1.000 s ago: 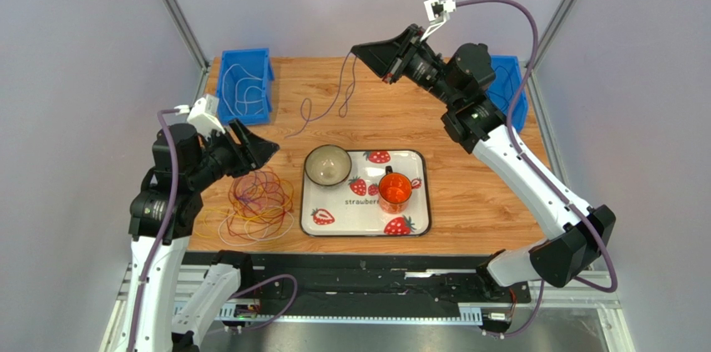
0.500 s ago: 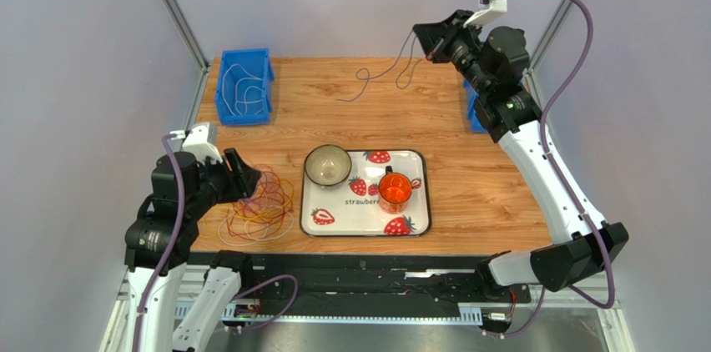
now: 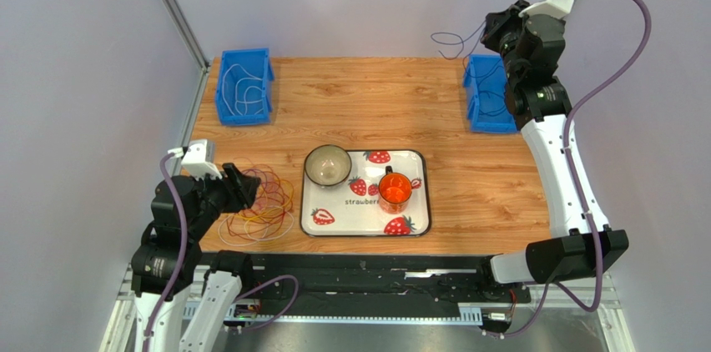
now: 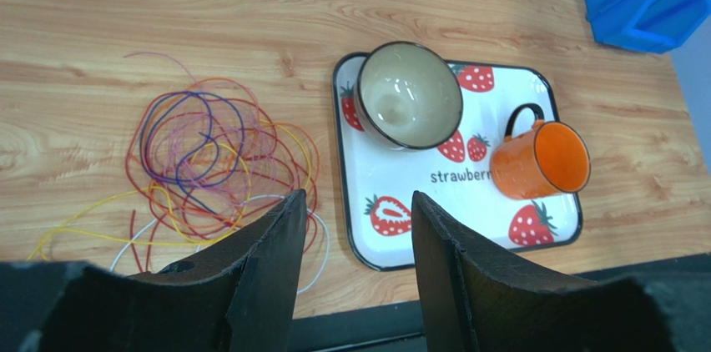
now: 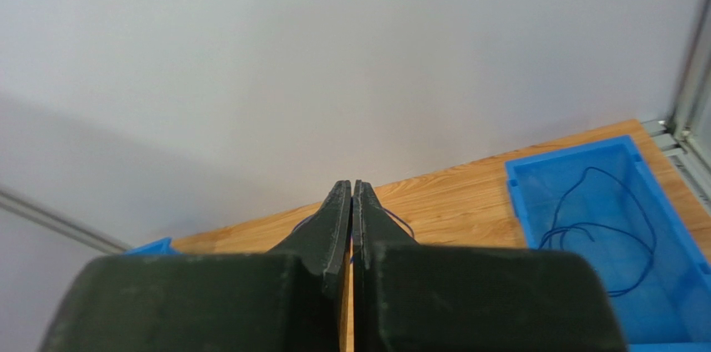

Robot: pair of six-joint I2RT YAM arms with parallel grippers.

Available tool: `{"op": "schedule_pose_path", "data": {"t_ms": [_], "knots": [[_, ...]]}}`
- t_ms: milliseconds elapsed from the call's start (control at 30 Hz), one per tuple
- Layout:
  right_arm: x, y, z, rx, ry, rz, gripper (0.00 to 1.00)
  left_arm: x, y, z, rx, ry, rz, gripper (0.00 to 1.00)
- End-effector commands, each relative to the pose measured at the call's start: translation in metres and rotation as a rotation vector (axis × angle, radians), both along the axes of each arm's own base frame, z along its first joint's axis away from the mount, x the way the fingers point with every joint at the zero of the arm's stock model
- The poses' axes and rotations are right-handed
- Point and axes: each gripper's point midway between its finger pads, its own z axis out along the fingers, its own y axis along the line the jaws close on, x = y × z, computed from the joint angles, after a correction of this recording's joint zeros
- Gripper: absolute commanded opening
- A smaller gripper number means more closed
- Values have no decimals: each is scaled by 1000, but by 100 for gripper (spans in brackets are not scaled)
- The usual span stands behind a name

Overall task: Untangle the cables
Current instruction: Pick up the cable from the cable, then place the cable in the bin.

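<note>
Dark cable point(image 3: 451, 35) seemingly pinched in right fingers point(image 5: 336, 218), left fingers point(image 4: 271, 252) parted

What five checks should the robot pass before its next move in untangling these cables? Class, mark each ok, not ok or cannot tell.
1. Right gripper shut on the dark cable: ok.
2. Dark cable hangs apart from the tangled pile: ok.
3. Dark cable over the right blue bin: not ok; the right wrist view shows its strands against wood, with the bin off to one side.
4. Left gripper open and empty: ok.
5. Pile sorted out: not ok; many coloured loops overlap beside the tray.
</note>
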Motion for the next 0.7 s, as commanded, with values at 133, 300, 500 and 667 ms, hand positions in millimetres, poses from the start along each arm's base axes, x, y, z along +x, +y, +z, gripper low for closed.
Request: {"op": "schedule_pose_path", "data": {"t_ms": [133,300,500,667], "knots": [[21,-65,-6,-38,25,-207,0,14,24,6,22,-114,146,58],[38,-80,-24,-51,67,-244,0,18,36,2,44,-108,211,57],[50,-125,-47,-23,111,-342,0,16,38,1,40,-98,228,57],[61,-147,-63,-4,137,-393,0,15,40,-1,40,-86,244,56]]}}
